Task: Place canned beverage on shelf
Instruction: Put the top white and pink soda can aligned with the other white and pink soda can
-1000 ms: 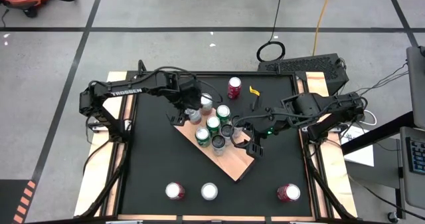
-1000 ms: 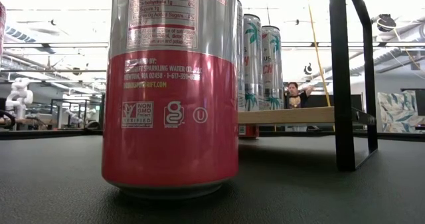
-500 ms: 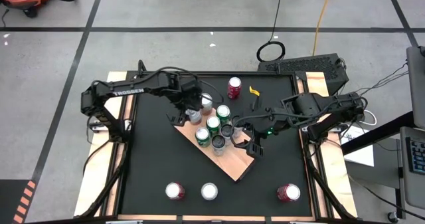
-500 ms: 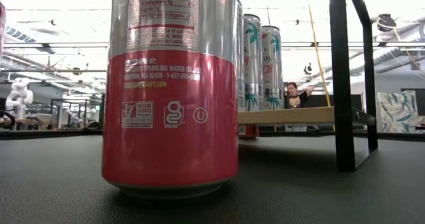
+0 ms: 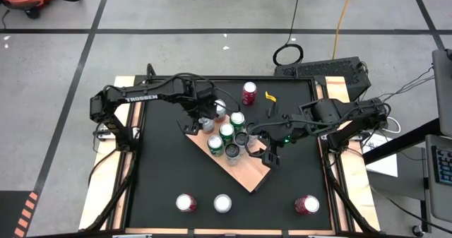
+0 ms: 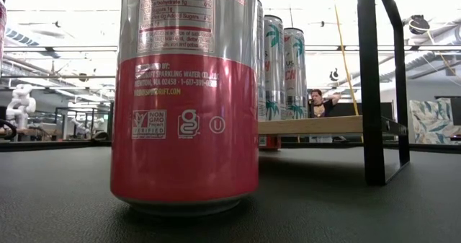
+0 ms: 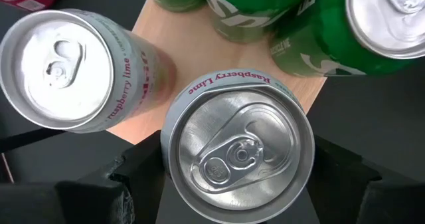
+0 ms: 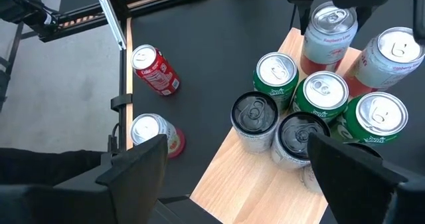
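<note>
The shelf [image 5: 244, 174] is a tan board lying aslant in the table's middle, with several green, black-topped and white cans standing on it. A white Raspberry Lime can [image 7: 239, 151] stands upright over the shelf's far left corner [image 7: 192, 58], with my left gripper [image 5: 205, 118] shut on it. My right gripper [image 5: 268, 153] hangs open above the shelf's right part [image 8: 246, 177], touching nothing. In the low view a pink can [image 6: 185, 91] fills the foreground, and the shelf board [image 6: 310, 125] with its cans shows behind it. My left gripper pinches the Raspberry Lime can between its two fingers [image 7: 136, 177], on opposite sides of the wall just under the top rim [image 7: 169, 177]. The fingers come from above, pointing steeply down. The can stays upright; neighbouring cans hide its bottom, so I cannot tell whether it rests on the board.
A red can [image 5: 249, 92] stands at the table's far side beside a small yellow item [image 5: 270, 95]. Three cans [image 5: 186, 203] [image 5: 222, 203] [image 5: 306, 205] stand along the near edge. A black shelf leg [image 6: 371, 84] rises at the right. A person [image 6: 320, 102] sits in the room behind.
</note>
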You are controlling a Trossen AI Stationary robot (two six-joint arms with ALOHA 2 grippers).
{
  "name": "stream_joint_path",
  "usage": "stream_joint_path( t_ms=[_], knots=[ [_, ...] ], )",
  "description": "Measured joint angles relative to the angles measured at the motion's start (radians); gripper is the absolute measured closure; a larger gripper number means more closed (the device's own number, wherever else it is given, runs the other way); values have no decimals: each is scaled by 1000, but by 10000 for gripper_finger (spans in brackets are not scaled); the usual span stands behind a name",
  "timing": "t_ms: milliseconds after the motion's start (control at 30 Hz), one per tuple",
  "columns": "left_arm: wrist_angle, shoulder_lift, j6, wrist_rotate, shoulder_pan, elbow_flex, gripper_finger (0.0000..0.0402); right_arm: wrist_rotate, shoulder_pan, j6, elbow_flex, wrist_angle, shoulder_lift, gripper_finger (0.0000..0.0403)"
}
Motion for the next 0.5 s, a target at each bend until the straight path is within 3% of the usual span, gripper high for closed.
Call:
stream_joint_path(
  t_ms=[500],
  knots=[
    [-14, 52, 27, -14, 0, 0, 118, 0, 0, -9, 0, 0, 0, 62]
  ],
)
